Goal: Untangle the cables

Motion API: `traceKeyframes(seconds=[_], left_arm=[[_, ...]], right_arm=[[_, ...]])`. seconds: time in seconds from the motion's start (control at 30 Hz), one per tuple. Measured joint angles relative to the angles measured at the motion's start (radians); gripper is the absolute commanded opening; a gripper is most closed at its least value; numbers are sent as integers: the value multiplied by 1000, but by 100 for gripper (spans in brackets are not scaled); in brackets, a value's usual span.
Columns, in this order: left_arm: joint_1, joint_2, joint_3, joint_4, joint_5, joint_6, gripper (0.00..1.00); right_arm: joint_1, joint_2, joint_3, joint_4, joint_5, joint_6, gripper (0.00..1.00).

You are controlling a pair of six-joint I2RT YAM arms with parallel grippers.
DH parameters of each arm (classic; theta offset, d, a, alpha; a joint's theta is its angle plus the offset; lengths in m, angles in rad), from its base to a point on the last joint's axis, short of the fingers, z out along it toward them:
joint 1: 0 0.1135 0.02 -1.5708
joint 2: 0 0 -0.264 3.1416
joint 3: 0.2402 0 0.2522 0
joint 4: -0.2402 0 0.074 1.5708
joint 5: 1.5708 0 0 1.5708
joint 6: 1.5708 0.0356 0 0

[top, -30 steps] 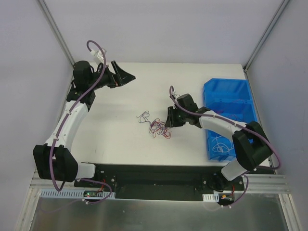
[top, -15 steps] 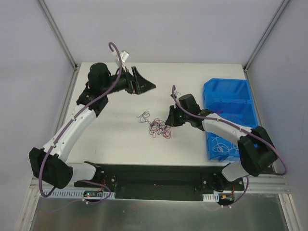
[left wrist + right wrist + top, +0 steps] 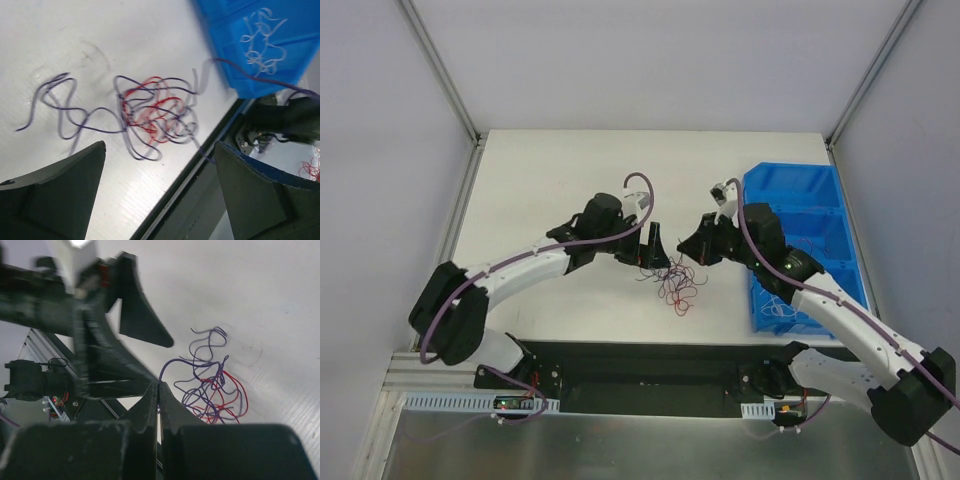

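The cables (image 3: 675,285) are a small clump of thin curly red and dark purple wires on the white table, near its front edge. My right gripper (image 3: 692,252) hangs just right of and above the clump. In the right wrist view it (image 3: 159,386) is shut on one purple strand that rises from the clump (image 3: 215,390). My left gripper (image 3: 655,250) is open and empty, close to the clump's left side. In the left wrist view it (image 3: 160,145) stands wide open with the clump (image 3: 155,115) lying beyond the fingertips.
A blue bin (image 3: 800,215) stands at the right and holds loose white wires (image 3: 780,305); it also shows in the left wrist view (image 3: 250,50). The table's dark front edge (image 3: 200,165) runs just beyond the clump. The two grippers are close together.
My left arm has swung from the back left to the table's middle, beside the clump. My right gripper has risen with a purple strand, dragging the clump toward the front.
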Motion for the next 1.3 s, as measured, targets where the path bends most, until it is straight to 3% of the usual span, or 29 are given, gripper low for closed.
traceKeyframes(seconds=[0.23, 0.5, 0.7, 0.87, 0.97, 1.13, 1.23, 1.3], left_arm=[[-3, 218, 6, 96, 15, -56, 88], [6, 329, 11, 219, 57, -148, 85], [80, 323, -95, 348, 90, -231, 81], [234, 166, -334, 487, 121, -339, 80], [314, 42, -404, 487, 131, -363, 83], [330, -248, -375, 395, 156, -312, 90], [327, -380, -310, 357, 195, -262, 74], [315, -431, -264, 345, 226, -231, 73]], right_arm=[[0, -50, 109, -110, 3, -1, 0], [0, -25, 414, -227, -23, -13, 0], [0, 55, 688, -316, -55, -26, 0], [0, 97, 882, -351, -63, -48, 0], [0, 101, 943, -353, -61, -64, 0], [0, 83, 906, -336, -53, -72, 0], [0, 77, 835, -320, -50, -69, 1], [0, 82, 788, -317, -50, -64, 0]])
